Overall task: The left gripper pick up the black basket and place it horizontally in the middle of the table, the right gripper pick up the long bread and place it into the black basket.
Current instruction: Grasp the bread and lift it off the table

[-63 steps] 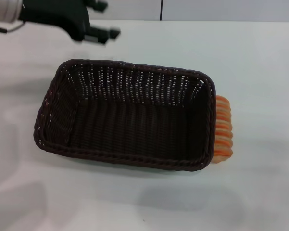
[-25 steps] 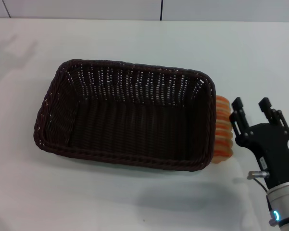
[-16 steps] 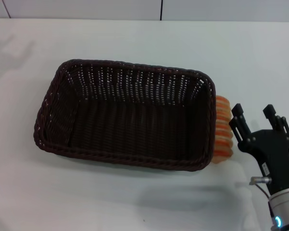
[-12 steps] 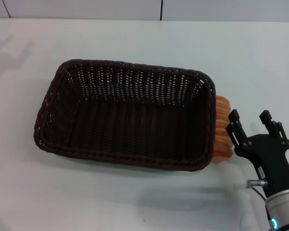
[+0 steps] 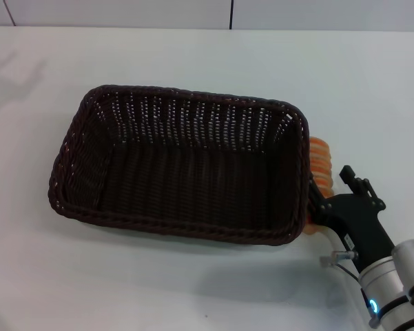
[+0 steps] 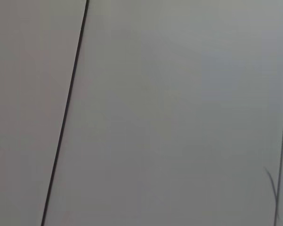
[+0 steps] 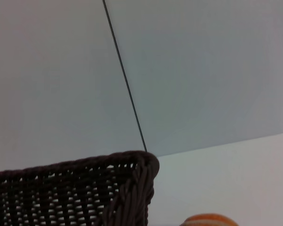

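- The long bread [image 5: 321, 181]: a tan, ridged roll with orange-red crosswise stripes, lying on the table just outside the right-hand short wall of the basket and touching or nearly touching it. Only its outer edge shows in the head view, the rest being hidden behind the basket rim and the claw. In the right wrist view only its rounded orange top [image 7: 208, 220] shows, at the picture's edge beside the basket corner.
- The right gripper [image 5: 330, 191]: a black angular claw at the near end of the bread. One finger lies against the basket wall, the other stands on the bread's outer side, so the jaws are spread and straddle the roll. Whether the fingers touch the bread cannot be told.
- Behind the claw, the black wrist joins a silver cylindrical arm section [image 5: 399, 289] bearing a small blue ring light [image 5: 373, 307], entering from the near right corner of the head view.
- The black basket [image 5: 179, 165]: a large rectangular woven basket with braided rim and sloped openwork sides, standing upright near the middle of the table, long axis across the view, interior empty. Its corner [image 7: 132, 179] fills the lower part of the right wrist view.
- The table [image 5: 193, 289]: a plain white top carrying basket and bread.
- The left gripper: not seen in any view.
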You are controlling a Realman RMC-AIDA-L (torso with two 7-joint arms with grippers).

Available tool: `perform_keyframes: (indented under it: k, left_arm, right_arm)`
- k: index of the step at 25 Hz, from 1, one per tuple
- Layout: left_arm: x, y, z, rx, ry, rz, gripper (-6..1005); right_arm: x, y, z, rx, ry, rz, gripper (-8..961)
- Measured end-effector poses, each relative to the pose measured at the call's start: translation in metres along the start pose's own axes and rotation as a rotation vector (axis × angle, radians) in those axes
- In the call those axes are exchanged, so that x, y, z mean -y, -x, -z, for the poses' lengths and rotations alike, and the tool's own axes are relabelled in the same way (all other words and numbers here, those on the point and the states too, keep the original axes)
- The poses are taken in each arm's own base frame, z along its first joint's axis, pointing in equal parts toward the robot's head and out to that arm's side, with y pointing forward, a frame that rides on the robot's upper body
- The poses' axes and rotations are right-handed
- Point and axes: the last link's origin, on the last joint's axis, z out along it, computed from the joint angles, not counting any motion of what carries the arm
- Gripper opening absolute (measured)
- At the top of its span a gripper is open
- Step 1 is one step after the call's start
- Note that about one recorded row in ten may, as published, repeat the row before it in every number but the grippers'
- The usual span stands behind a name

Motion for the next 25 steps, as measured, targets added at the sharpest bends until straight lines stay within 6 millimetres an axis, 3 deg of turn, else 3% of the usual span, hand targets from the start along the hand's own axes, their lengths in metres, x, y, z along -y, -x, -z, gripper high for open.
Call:
perform_keyframes:
  k: [22, 25]
  left_arm:
    - [-0.005, -0.005, 0.003, -0.032, 0.031, 0.008, 699]
    - [-0.005, -0.005, 0.003, -0.036, 0.032, 0.008, 699]
  right_arm:
    - [0.004, -0.002, -0.013, -0.039, 0.036, -0.074, 725]
    - [0.007, 0.000, -0.011, -0.019, 0.024, -0.078, 634]
